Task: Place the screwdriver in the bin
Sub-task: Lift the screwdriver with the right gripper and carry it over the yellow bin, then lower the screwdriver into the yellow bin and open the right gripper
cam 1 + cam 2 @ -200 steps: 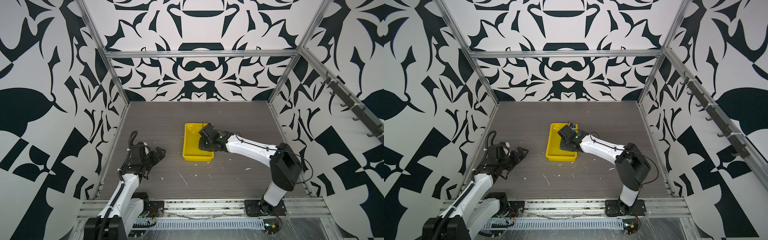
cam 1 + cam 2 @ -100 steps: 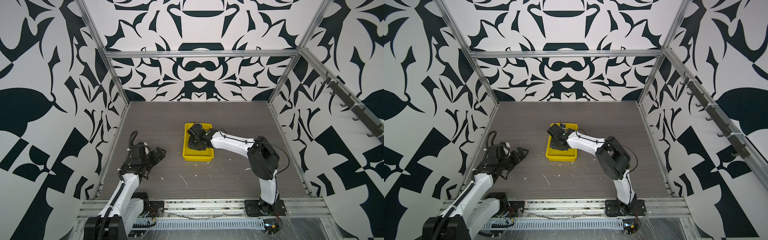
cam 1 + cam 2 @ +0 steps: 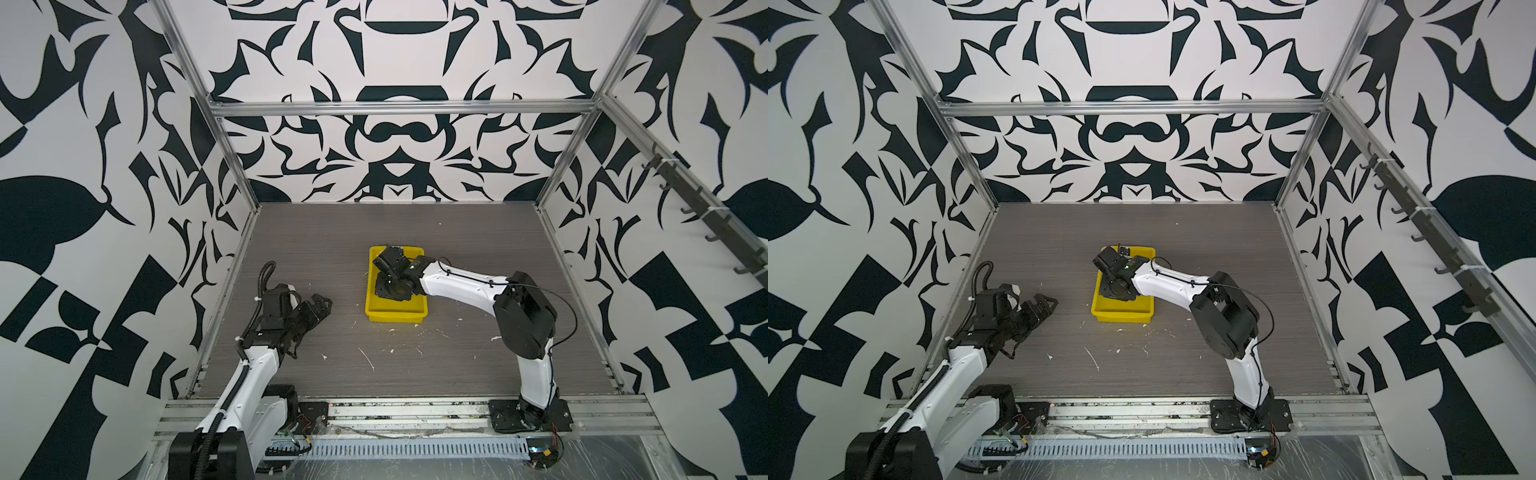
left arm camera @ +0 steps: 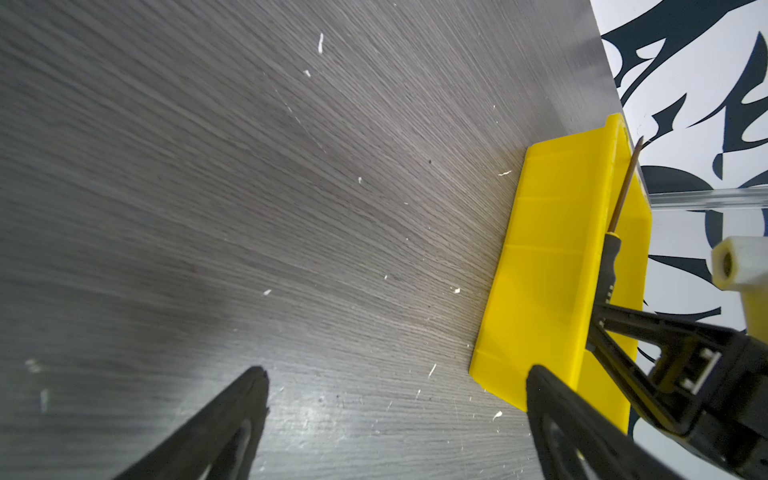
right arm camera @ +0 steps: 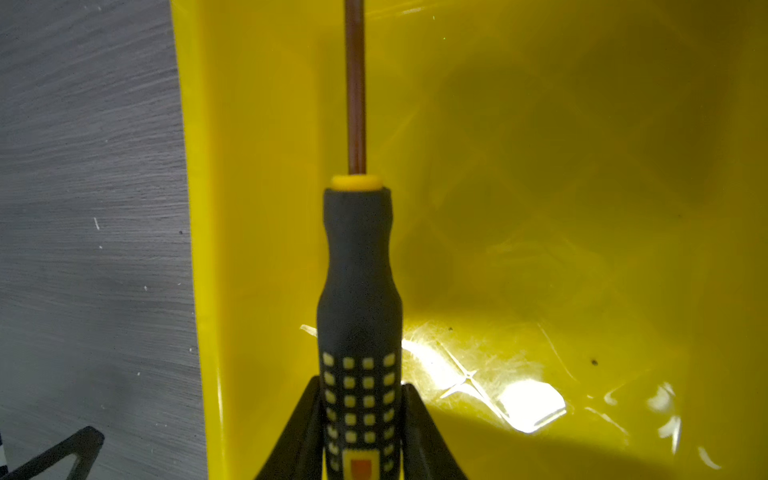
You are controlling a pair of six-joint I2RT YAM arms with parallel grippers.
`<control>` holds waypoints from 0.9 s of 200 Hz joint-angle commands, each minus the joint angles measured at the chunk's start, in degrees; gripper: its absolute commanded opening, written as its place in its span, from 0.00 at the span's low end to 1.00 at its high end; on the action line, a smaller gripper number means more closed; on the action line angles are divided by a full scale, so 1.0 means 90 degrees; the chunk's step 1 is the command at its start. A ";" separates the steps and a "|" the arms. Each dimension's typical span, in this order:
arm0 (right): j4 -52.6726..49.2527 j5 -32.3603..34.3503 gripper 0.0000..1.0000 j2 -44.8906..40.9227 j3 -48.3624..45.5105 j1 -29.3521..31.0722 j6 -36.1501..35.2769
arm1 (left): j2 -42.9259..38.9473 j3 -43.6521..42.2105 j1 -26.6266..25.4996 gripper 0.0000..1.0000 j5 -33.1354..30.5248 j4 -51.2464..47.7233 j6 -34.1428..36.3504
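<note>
Right claw (image 5: 361, 384) is now hanging over the bin (image 3: 395, 316) interior, having swung in from its right edge in the last second. It is gripping the screwdriver (image 5: 357, 270) handle, shaft running along one long wall. Drop looks next. Left claw (image 3: 321, 304) is idling wide and empty, well apart.

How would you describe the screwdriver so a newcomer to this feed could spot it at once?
Start at the grey wood-grain table and find the shallow bright yellow plastic bin near its middle. Over the bin, the right gripper pinches a slim screwdriver by its handle. It is the only tool there: black handle with yellow square dots and a thin dark shaft.
</note>
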 commanded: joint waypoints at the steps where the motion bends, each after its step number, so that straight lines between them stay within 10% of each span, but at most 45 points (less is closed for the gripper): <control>1: -0.0094 0.0120 0.33 -0.0513 -0.0005 0.0036 -0.0013 | 0.0052 0.0014 -0.0009 0.99 0.0067 0.0028 -0.0050; 131: 0.0425 0.0634 0.30 -0.1357 -0.0918 0.0008 -0.0331 | 0.0047 -0.0001 -0.0009 1.00 0.0023 0.0028 -0.0059; 180: -0.0076 0.0280 0.30 0.0438 0.1111 -0.0581 -0.0893 | 0.0051 0.0004 -0.0009 1.00 0.0008 0.0028 -0.0059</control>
